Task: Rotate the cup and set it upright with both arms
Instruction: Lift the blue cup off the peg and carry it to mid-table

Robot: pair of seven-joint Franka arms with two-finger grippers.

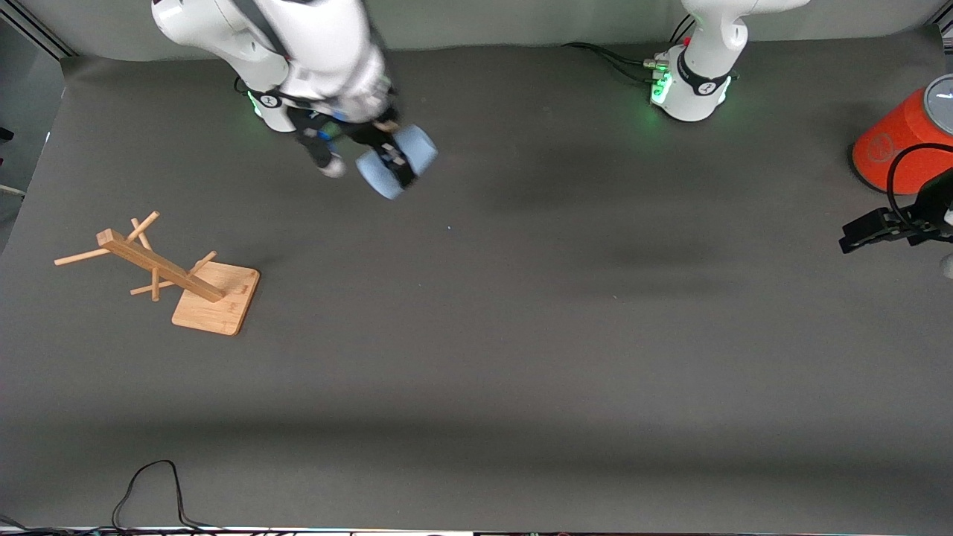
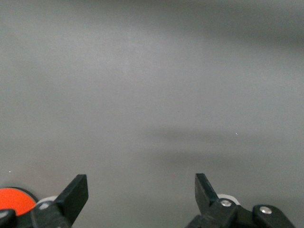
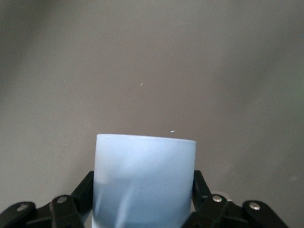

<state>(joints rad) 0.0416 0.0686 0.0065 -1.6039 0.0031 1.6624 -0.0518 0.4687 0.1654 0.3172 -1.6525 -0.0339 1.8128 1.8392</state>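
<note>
Your left gripper (image 1: 856,237) was cut off at the table's edge beside the orange cylinder (image 1: 897,138), fingers spread wide and empty. Your right gripper (image 1: 394,165), blurred, clamped the cup (image 1: 397,161) above the mat (image 1: 521,335) near its base, lying sideways.

The right gripper (image 1: 397,165) and the cup (image 1: 396,161) it clamped were smeared by motion blur in the front view, so the cup's rim and base could not be told apart there. The orange-red cylinder (image 1: 904,134) was cut off by the frame's edge, as was most of the left gripper (image 1: 856,237)'s arm.
</note>
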